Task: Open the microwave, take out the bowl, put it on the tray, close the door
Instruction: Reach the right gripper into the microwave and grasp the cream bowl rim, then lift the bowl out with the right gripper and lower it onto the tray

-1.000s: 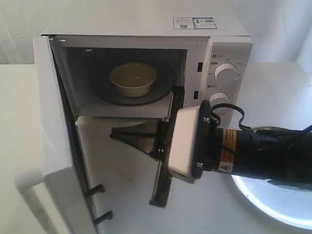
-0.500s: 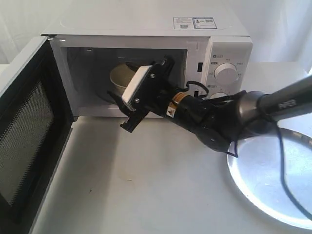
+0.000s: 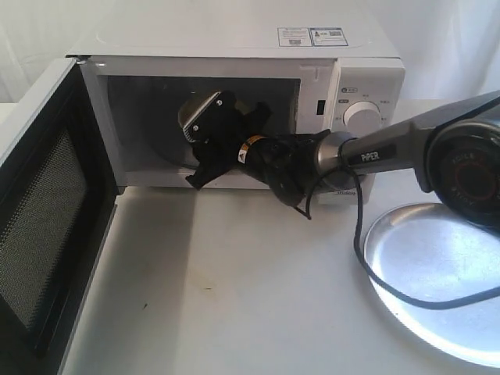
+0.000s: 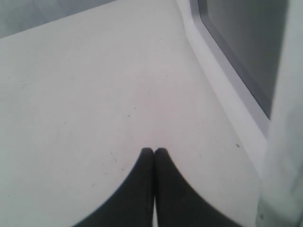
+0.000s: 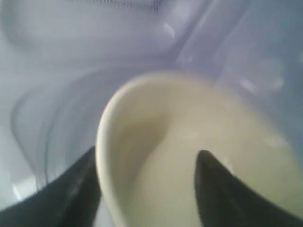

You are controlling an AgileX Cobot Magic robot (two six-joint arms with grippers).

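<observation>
The white microwave (image 3: 234, 39) stands with its door (image 3: 39, 234) swung wide to the left, mesh inner face showing. My right arm reaches into the cavity, and its wrist (image 3: 217, 131) hides most of the bowl in the exterior view. In the right wrist view the cream bowl (image 5: 199, 123) fills the frame. My right gripper (image 5: 147, 152) is open astride the rim, one finger outside the wall and one inside, with a gap left. The silver tray (image 3: 437, 266) lies at the front right. My left gripper (image 4: 154, 150) is shut on nothing, well above the table beside the door's window (image 4: 246, 56).
The glass turntable (image 5: 42, 127) lies under the bowl inside the cavity. The right arm's black cable (image 3: 367, 258) loops over the table and the tray's near rim. White tabletop (image 3: 234, 297) stretches in front of the microwave.
The door has swung from half open to wide open. My right arm has gone from in front of the microwave into the cavity, down to the bowl.
</observation>
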